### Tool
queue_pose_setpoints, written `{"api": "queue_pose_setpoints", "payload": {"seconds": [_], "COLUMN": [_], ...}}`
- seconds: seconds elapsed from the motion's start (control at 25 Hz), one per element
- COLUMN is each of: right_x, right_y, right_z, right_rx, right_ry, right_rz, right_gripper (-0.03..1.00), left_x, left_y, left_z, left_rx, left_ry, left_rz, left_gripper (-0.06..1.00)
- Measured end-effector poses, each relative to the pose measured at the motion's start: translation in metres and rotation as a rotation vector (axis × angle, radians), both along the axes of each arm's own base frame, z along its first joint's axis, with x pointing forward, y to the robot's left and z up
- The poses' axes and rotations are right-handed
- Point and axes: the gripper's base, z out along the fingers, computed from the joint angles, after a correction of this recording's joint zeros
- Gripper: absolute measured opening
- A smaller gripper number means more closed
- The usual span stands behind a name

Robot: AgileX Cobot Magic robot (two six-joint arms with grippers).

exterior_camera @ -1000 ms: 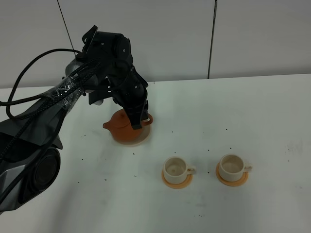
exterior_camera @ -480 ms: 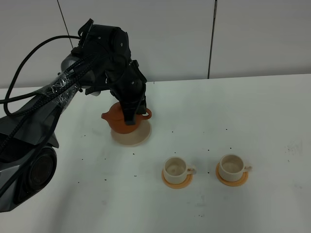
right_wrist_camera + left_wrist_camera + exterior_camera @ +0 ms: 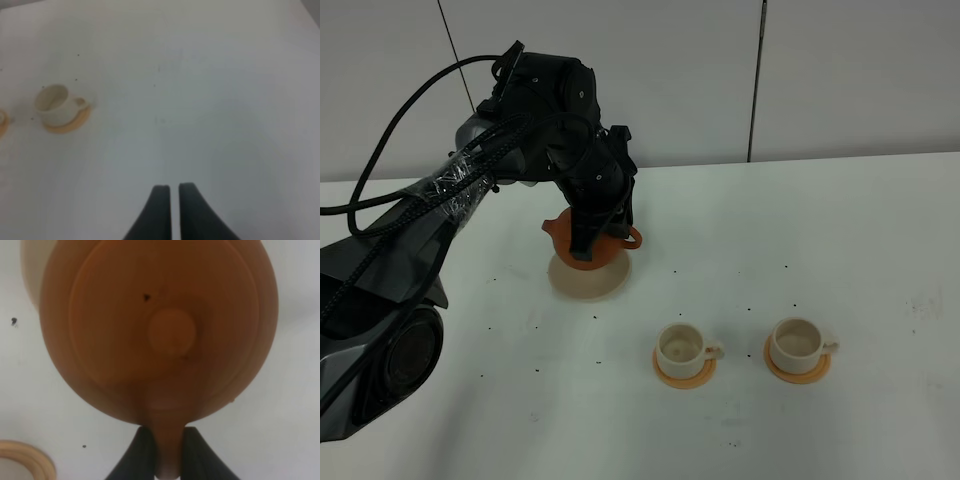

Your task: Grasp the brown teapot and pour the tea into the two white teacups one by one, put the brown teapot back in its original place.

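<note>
The teapot (image 3: 586, 262) is reddish-brown, with two tiny dark flecks on its lid. The coaster (image 3: 590, 283) is cream. The left cup (image 3: 680, 346) and right cup (image 3: 796, 341) are cream-white, and their saucers (image 3: 684, 379) are orange. The tabletop (image 3: 840, 240) is white with small dark specks. The arm (image 3: 560, 120) is black.

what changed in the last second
The left gripper, jaws clamped on the handle, lifted the brown teapot off its cream coaster and carried it slightly right. The two white teacups on their orange saucers did not move.
</note>
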Motion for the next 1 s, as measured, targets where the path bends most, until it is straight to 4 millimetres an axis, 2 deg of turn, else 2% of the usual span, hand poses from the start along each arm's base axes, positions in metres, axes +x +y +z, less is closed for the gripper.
{"api": "queue_pose_setpoints", "payload": {"seconds": [0.4, 1.0], "right_x": [0.0000, 0.0000], "right_y": [0.0000, 0.0000], "right_z": [0.0000, 0.0000], "right_rx": [0.000, 0.000], "right_ry": [0.000, 0.000], "right_rz": [0.000, 0.000], "right_gripper": [0.03, 0.03], "left_x": [-0.0009, -0.0038], "left_y": [-0.0019, -0.0082], "left_z": [0.0000, 0.0000], "left_rx": [0.039, 0.079], "left_ry": [-0.019, -0.036], "left_rz": [-0.126, -0.228], "left_gripper": [0.18, 0.18]}}
